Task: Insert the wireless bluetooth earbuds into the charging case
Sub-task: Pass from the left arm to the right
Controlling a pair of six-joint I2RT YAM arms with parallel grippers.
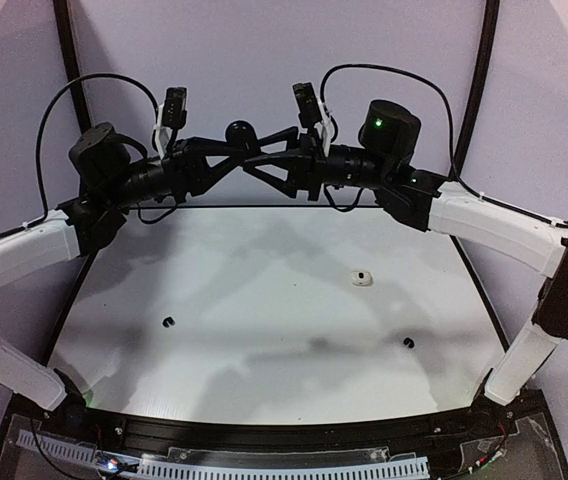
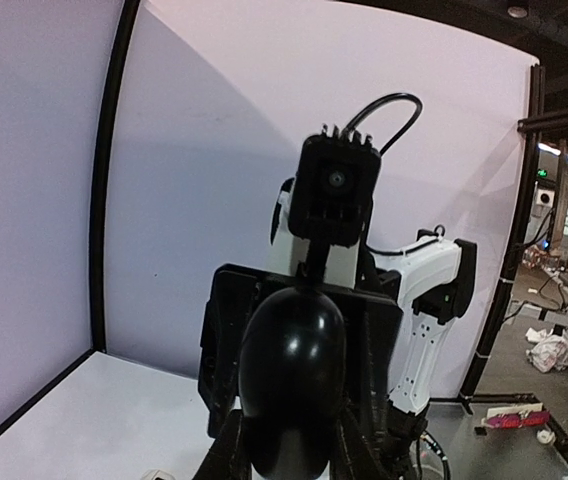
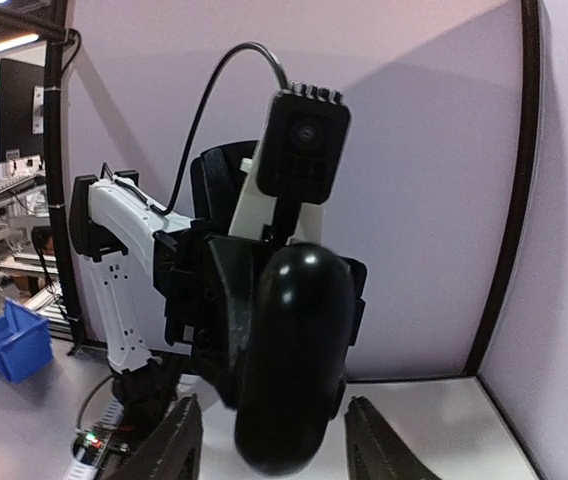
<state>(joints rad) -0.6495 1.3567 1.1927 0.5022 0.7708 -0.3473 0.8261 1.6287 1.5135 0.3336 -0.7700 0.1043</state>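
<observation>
A: Now, arms first. Both are lifted over the far edge of the white table (image 1: pixel 264 300), wrists facing each other. The black charging case (image 1: pixel 239 132) sits between them, well above the tabletop.

B: Which one has it?

A: The left gripper (image 2: pixel 294 440). In its own wrist view the glossy black ovoid stands between its fingers (image 2: pixel 226 455), which hug both flanks, so the jaws are pinching the case. The right gripper (image 3: pixel 274 420) is spread. Its fingers (image 3: pixel 176 440) stand on either side of the case's lower end, with a visible gap on one side (whether the other side touches, I cannot tell).

B: Lid?

A: I cannot tell whether it is up or down. The shell reads as one smooth surface in both wrist views.

B: Earbuds?

A: In the top view they are on the table, well apart from the case. One black earbud (image 1: pixel 169 322) lies left of centre. The second black earbud (image 1: pixel 407 342) lies to the right and a little nearer the bases. A small white piece (image 1: pixel 362 278) with a dark spot lies farther back on the right. It is too small to say whether it is an earbud or a case.
</observation>
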